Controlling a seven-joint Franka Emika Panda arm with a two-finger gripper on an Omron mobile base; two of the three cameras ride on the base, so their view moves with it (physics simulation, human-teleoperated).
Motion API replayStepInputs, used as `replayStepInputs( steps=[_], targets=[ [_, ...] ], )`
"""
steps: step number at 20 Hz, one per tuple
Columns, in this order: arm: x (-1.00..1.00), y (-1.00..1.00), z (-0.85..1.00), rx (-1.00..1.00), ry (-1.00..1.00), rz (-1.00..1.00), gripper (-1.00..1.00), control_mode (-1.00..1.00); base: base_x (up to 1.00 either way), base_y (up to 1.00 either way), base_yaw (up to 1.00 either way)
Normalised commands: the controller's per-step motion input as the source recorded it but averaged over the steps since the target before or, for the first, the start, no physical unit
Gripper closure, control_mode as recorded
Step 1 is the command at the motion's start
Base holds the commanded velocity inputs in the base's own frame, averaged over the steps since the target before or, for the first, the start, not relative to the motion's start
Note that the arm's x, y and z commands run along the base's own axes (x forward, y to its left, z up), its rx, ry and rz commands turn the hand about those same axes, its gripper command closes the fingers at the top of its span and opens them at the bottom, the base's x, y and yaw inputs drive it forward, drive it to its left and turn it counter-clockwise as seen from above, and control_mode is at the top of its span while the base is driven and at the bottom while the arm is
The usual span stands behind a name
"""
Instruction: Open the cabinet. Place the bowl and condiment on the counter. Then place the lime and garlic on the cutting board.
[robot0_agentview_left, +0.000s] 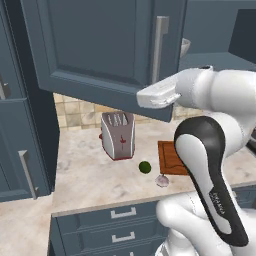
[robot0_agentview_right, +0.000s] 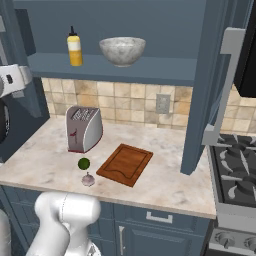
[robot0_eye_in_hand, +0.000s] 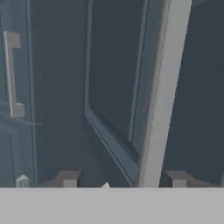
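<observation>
Up at the cabinet (robot0_agentview_left: 100, 45), the gripper (robot0_eye_in_hand: 120, 179) hangs with jaws spread around the door's handle (robot0_eye_in_hand: 162, 96), gripping nothing. Bowl (robot0_agentview_right: 122, 51) and condiment (robot0_agentview_right: 74, 47) wait on the shelf. Risk: swinging away, the arm clips that open door.

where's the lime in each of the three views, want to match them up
Left base view: the lime lies on the counter, lower centre, right of the toaster and left of the cutting board.
Right base view: the lime lies left of centre, between toaster and cutting board.
Hand view: not in it.
Shared landmark: the garlic right beside the lime.
</observation>
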Motion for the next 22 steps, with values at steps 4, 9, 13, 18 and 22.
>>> replayStepInputs(
  steps=[4, 9, 13, 18, 22],
  targets=[
    [-1.00, -0.85, 0.79, 0.50, 0.00, -0.03, -1.00, -1.00, 0.00, 0.00, 0.00],
    [-1.00, -0.60, 0.44, 0.28, 0.01, -0.07, -1.00, -1.00, 0.00, 0.00, 0.00],
    [-0.64, -1.00, 0.23, 0.39, 0.20, -0.02, -1.00, -1.00, 0.00, 0.00, 0.00],
    [0.19, -0.89, -0.02, 0.59, 0.35, 0.11, -1.00, -1.00, 0.00, 0.00, 0.00],
    [0.89, -0.35, -0.15, 0.47, 0.32, 0.25, -1.00, -1.00, 0.00, 0.00, 0.00]
  ],
)
